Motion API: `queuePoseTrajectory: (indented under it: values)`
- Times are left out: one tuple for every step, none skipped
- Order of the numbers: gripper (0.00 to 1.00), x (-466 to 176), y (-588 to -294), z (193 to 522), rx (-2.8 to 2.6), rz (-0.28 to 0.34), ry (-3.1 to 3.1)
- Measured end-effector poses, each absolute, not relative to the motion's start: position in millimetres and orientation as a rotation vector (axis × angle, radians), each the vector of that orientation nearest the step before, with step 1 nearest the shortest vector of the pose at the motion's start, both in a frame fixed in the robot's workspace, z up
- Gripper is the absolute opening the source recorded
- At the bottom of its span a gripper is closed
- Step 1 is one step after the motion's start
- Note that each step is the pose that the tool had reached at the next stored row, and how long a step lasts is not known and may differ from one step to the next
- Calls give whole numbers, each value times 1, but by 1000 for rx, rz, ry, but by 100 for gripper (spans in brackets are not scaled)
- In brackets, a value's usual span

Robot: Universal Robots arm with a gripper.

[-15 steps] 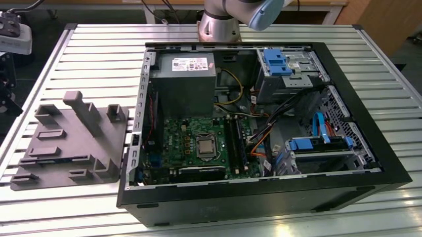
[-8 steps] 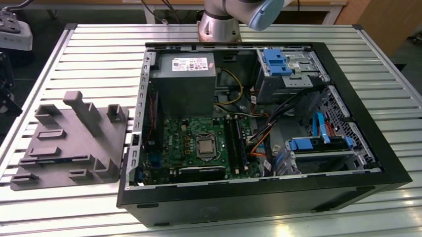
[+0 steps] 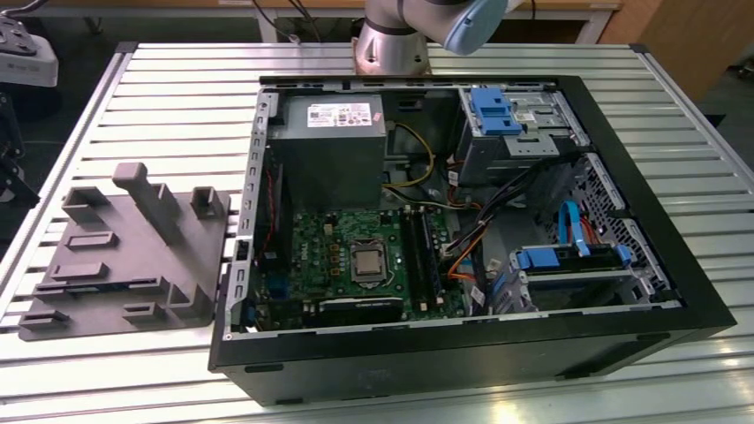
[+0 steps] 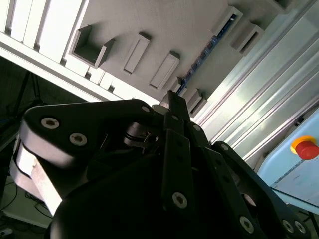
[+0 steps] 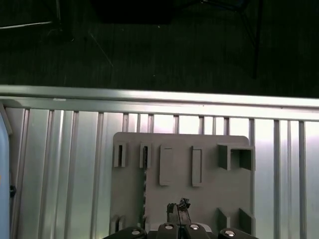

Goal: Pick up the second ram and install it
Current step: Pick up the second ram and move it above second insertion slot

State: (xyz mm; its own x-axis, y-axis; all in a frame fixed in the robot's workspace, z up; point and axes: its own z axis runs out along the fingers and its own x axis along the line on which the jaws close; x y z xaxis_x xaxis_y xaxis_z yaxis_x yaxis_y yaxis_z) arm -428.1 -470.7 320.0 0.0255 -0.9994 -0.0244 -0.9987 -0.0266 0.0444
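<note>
Your hand (image 5: 178, 213) hangs pressed together and empty over the tray (image 5: 209, 199). The ram (image 5: 145, 184) stands in its tray slot. Picking up and putting in are both left.

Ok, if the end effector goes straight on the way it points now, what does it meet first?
Most likely a bare patch of the grey holder tray: in the first wrist view the end effector sits over it, to the side of the second ram held edge-up there. Depth is unclear.
</note>
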Motion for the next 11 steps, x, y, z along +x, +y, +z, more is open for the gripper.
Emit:
queuePoseTrajectory:
  values:
    - [11, -428, -471, 320, 2239, -76, -2181]
    - [11, -428, -471, 320, 2239, -76, -2181]
    - [11, -428, -471, 320, 2239, -76, -2181]
    - [11, -428, -471, 320, 2239, -76, -2181]
    - [11, -428, -471, 319, 2239, -76, -2181]
    - [11, -428, -471, 319, 2239, -76, -2181]
    - [11, -428, -471, 319, 2239, -76, -2182]
    - [11, -428, -471, 318, 2239, -76, -2182]
    - [11, -428, -471, 318, 2239, -76, -2181]
    - [11, -428, -471, 318, 2239, -76, -2182]
    - [11, -428, -472, 317, 2239, -76, -2181]
